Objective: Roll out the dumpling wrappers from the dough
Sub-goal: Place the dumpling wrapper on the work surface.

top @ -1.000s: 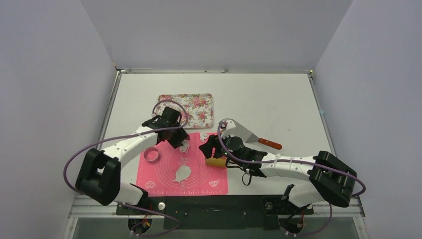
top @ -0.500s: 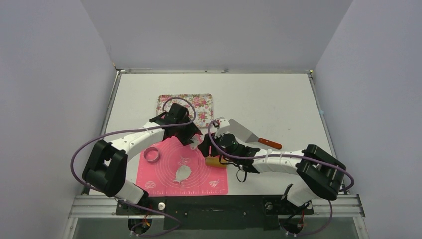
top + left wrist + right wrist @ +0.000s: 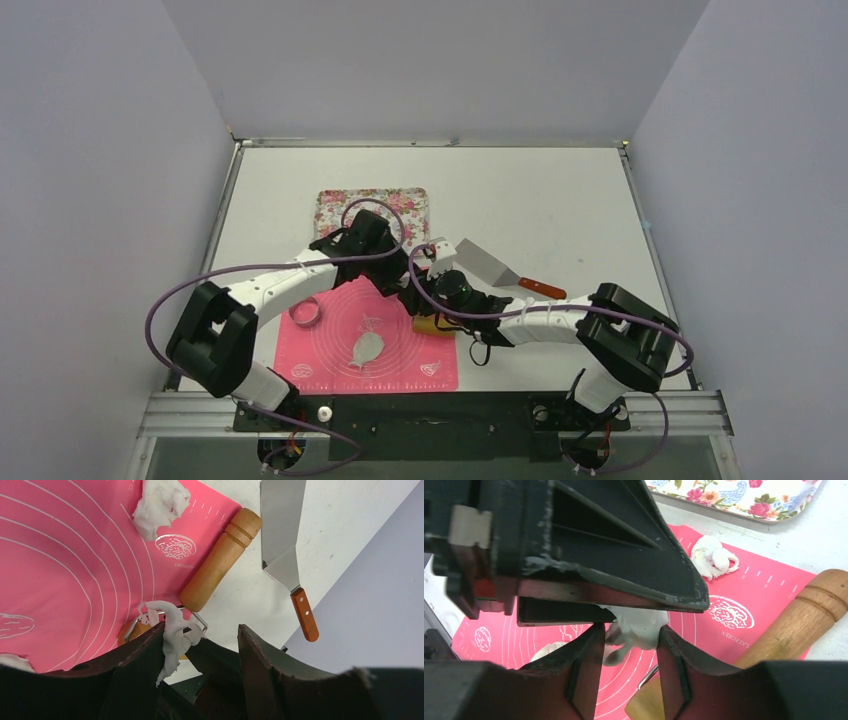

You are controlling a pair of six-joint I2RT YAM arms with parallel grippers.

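Note:
My two grippers meet above the upper right corner of the pink mat [image 3: 330, 362]. My left gripper [image 3: 201, 630] stands open, with a ragged white dough scrap [image 3: 170, 635] stuck to its left finger. From the other side my right gripper [image 3: 630, 630] has its fingers shut on that same dough scrap [image 3: 640, 625], just under the left gripper's body [image 3: 599, 545]. A thin flat dumpling wrapper [image 3: 367, 347] lies near the middle of the mat. Another dough scrap [image 3: 713, 560] sits at the mat's far corner. The wooden rolling pin [image 3: 220, 565] lies across the mat's right edge.
A metal ring cutter [image 3: 306, 311] rests on the mat's left edge. The floral tray [image 3: 373, 210] stands behind the mat. A steel spatula [image 3: 487, 262] with a wooden handle [image 3: 541, 289] lies to the right of the grippers.
My left gripper has moved right, carrying the dough scrap, and opened. My right gripper has moved left to meet it and has closed in on the scrap.

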